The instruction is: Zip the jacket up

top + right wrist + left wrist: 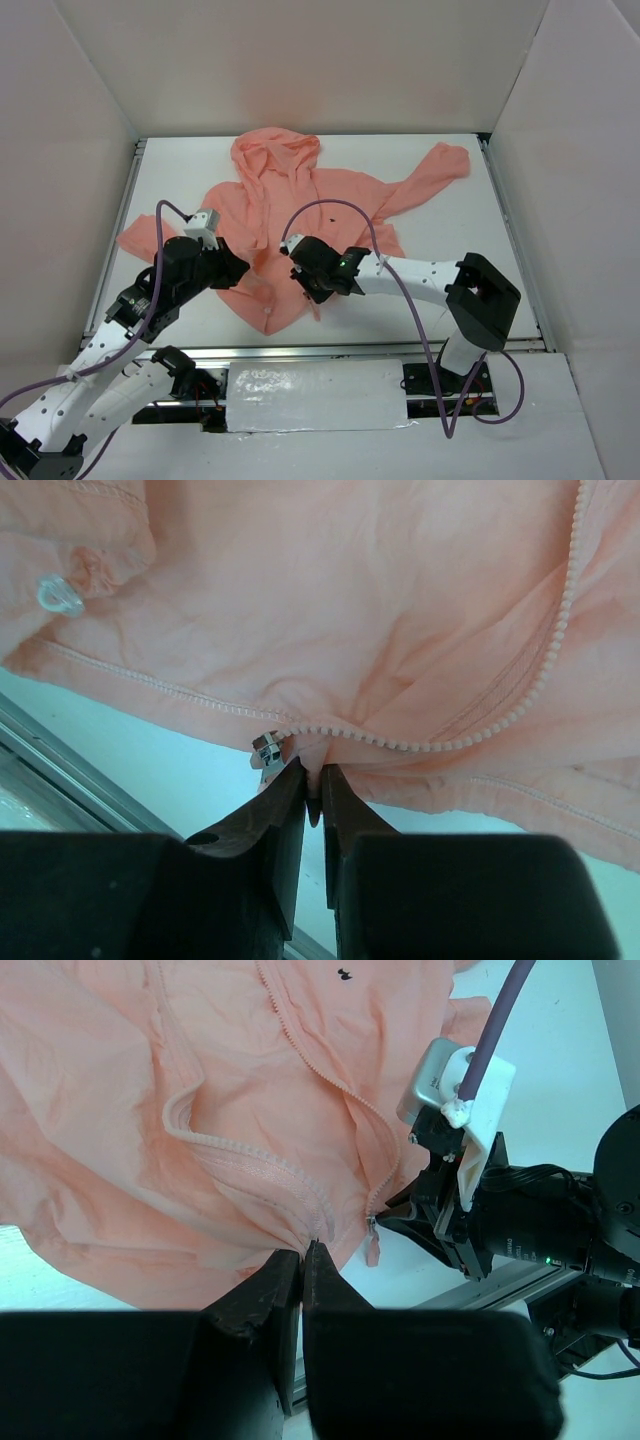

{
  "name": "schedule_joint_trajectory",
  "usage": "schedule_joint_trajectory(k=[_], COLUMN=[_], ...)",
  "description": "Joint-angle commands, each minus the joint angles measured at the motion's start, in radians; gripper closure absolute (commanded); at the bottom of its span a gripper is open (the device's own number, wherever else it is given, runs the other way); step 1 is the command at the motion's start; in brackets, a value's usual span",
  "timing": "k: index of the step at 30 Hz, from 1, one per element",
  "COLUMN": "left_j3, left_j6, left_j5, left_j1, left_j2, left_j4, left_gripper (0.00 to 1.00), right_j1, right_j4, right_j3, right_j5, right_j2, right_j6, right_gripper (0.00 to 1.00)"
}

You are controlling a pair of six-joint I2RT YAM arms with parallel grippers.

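The salmon-pink jacket [300, 200] lies flat on the white table [470, 270], hood toward the far wall, its zipper open along most of the front. My left gripper [243, 268] is at the hem's left side; in the left wrist view it [303, 1250] is shut on a fold of jacket [150, 1110] beside the zipper teeth. My right gripper [303, 283] is just to its right. In the right wrist view it [313, 777] pinches jacket fabric [350, 610] under the teeth, right of the metal slider [265, 750]. The slider [372, 1222] and its pink pull tab hang free.
White walls enclose the table on three sides. A metal rail [380, 348] runs along the near edge, just below the hem. A clear cord stopper [55, 592] sits on the hem. The right arm's purple cable [330, 210] loops over the jacket.
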Motion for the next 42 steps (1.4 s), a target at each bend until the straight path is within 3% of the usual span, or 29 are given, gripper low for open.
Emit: schedule_joint_trajectory(k=[1, 6, 13, 16, 21, 24, 30, 36, 42], left_j3=[0.016, 0.013, 0.007, 0.001, -0.057, -0.105, -0.100, -0.082, -0.088], left_j6=[0.016, 0.016, 0.016, 0.019, 0.022, 0.030, 0.070, 0.116, 0.140], left_j5=[0.011, 0.013, 0.021, 0.034, 0.158, 0.261, 0.347, 0.370, 0.350], left_j1=[-0.001, -0.001, -0.001, -0.001, -0.001, -0.001, -0.006, -0.058, -0.105], left_j2=[0.000, -0.003, 0.002, 0.002, 0.009, 0.051, 0.224, 0.357, 0.393], left_j4=[0.039, 0.039, 0.050, 0.069, 0.215, 0.387, 0.567, 0.622, 0.662], left_gripper=[1.00, 1.00, 1.00, 1.00, 1.00, 1.00, 1.00, 1.00, 1.00], right_j1=[0.008, 0.006, 0.008, 0.006, 0.009, 0.012, 0.031, 0.029, 0.029], right_j4=[0.017, 0.015, 0.030, 0.082, 0.142, 0.020, -0.236, -0.269, -0.273], right_j3=[-0.023, -0.024, -0.041, -0.064, -0.104, -0.045, 0.129, 0.121, 0.111], right_j5=[0.006, 0.001, -0.004, 0.004, 0.119, 0.189, 0.298, 0.273, 0.231], right_j2=[-0.042, -0.031, -0.096, -0.134, -0.203, -0.206, -0.148, -0.196, -0.180], right_j6=[0.006, 0.010, 0.021, 0.088, 0.422, 0.576, 0.665, 0.664, 0.648], right_gripper=[0.81, 0.84, 1.00, 1.00, 1.00, 1.00, 1.00, 1.00, 1.00])
